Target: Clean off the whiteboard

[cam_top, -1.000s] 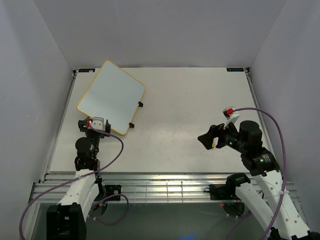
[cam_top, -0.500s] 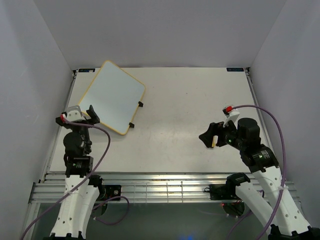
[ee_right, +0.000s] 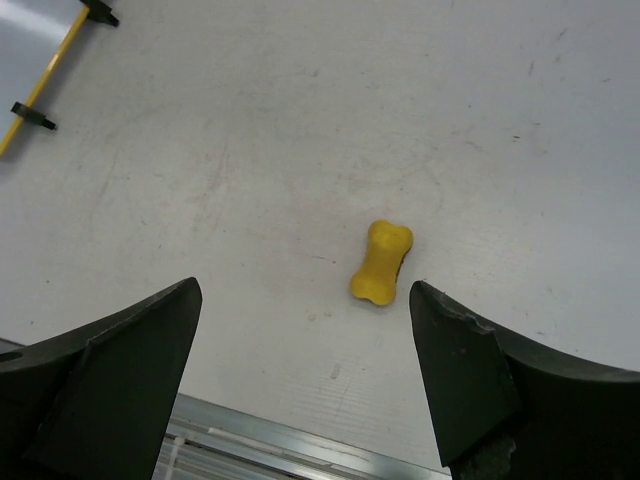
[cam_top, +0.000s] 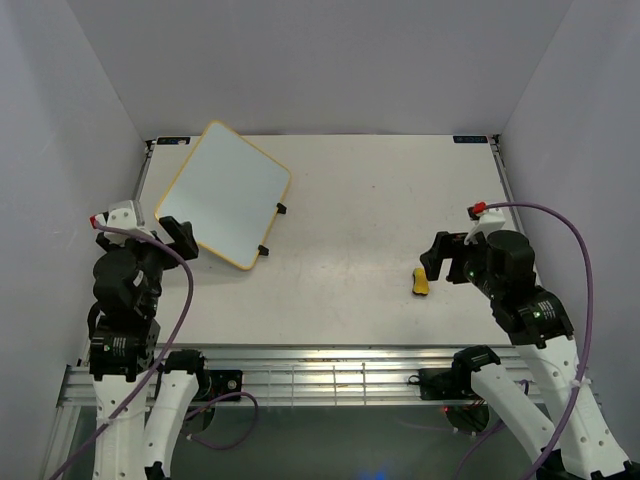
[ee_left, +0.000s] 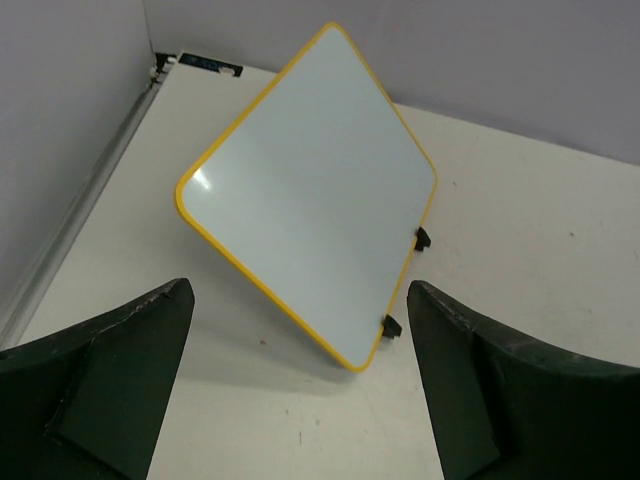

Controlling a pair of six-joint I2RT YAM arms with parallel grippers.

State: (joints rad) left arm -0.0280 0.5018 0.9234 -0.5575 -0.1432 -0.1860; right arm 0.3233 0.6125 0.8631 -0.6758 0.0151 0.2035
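Note:
The whiteboard (cam_top: 222, 193) lies tilted at the far left of the table, with a yellow frame, small black feet and a white face that shows no marks. It is in the middle of the left wrist view (ee_left: 310, 200), and a corner shows in the right wrist view (ee_right: 25, 35). My left gripper (cam_top: 183, 238) is open and empty, just near-left of the board's corner (ee_left: 300, 285). A small yellow bone-shaped eraser (cam_top: 422, 283) lies on the table (ee_right: 382, 262). My right gripper (cam_top: 437, 255) is open and empty, raised beside the eraser (ee_right: 305, 285).
The white table (cam_top: 370, 210) is walled at the left, back and right. A ribbed metal rail (cam_top: 330, 365) runs along its near edge, below the eraser in the right wrist view (ee_right: 260, 440).
My right gripper has drawn back to the right. My left gripper has moved left, away from the board's near edge.

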